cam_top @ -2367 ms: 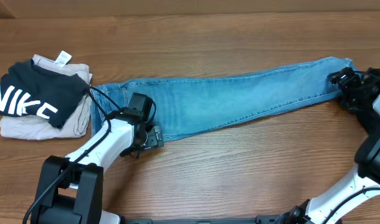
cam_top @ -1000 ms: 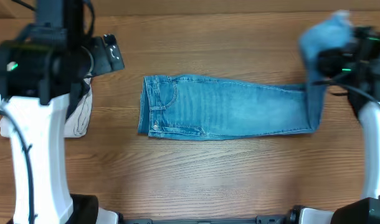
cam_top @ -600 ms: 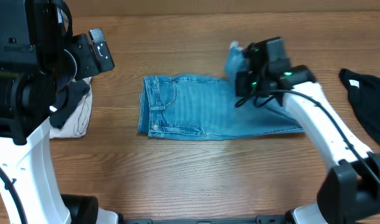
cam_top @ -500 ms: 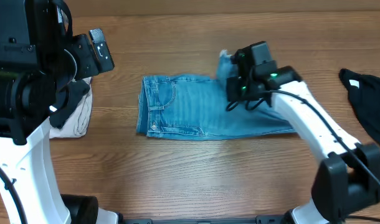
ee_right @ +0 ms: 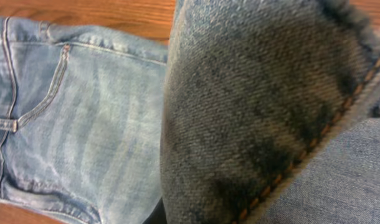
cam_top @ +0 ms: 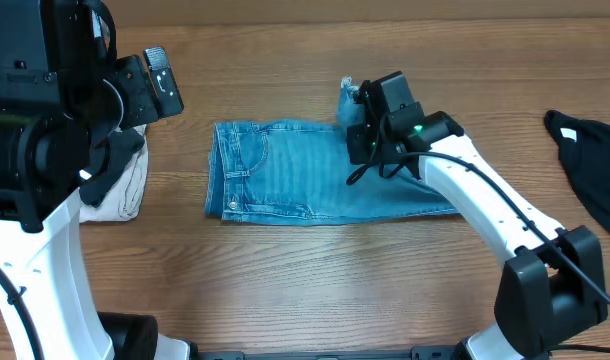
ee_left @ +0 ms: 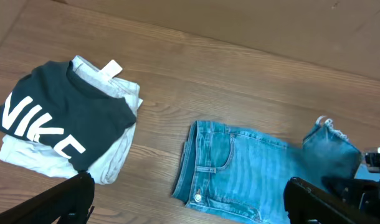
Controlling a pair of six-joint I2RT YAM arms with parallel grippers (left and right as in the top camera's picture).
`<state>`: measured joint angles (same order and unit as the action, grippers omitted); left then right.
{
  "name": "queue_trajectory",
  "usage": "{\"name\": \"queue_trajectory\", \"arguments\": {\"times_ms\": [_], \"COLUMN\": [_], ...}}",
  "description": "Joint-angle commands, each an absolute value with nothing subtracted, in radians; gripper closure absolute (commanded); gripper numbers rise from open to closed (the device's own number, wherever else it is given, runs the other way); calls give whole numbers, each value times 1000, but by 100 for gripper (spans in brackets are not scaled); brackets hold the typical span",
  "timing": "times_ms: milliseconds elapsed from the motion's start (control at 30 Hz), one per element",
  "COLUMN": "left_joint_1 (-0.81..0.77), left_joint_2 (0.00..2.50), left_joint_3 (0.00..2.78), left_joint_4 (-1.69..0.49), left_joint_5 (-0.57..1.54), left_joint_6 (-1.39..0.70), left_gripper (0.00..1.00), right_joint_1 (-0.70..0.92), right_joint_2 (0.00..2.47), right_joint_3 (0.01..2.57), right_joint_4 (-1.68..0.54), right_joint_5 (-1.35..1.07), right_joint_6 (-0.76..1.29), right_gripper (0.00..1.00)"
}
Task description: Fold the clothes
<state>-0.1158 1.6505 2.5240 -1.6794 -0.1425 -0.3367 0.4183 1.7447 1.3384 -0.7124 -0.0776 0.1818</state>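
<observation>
Versus half a second ago: left arm point(cam_top: 45, 150) is unchanged; jeans point(cam_top: 285, 185) have slid left on the table point(cam_top: 285, 290), with waistband and folded right edge both further left; right gripper point(cam_top: 360, 125) has moved left with the hem point(cam_top: 350, 92). Left arm is raised high, close to the overhead camera, left gripper point(ee_left: 187, 186) spread wide and holding nothing, looking down on the NIKE top point(ee_left: 53, 124), which lies on a beige garment point(ee_left: 115, 155) at table left. Right arm point(cam_top: 485, 210) reaches from lower right up and left across the jeans, its gripper clamped on the frayed hem, which bunches up just past its tip at the jeans' far edge. Right wrist view is all denim, fingers hidden. Jeans lie flat mid-table, waistband left, leg doubled back over the seat under the right arm, well apart from the left gripper. Black garment point(cam_top: 590, 150) sits at the far right, apart from the jeans.
</observation>
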Motion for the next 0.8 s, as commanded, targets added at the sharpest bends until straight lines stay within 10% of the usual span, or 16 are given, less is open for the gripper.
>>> {"name": "queue_trajectory", "arguments": {"times_ms": [0,767], "left_joint_1": [-112,-112], "left_joint_2": [1653,1653], "left_joint_3": [2540,2540], "left_joint_4": [-1675,-1668], "left_joint_5": [-130,-130], "left_joint_6": [-321,-329], "left_gripper": [0,0], "right_joint_1": [454,718], "right_joint_2": [1718,1770], "right_joint_3": [1343,1564], "right_joint_4": [-704,-754], "right_joint_5": [-85,-15], "right_joint_6": [175,244], "right_gripper": [96,96]}}
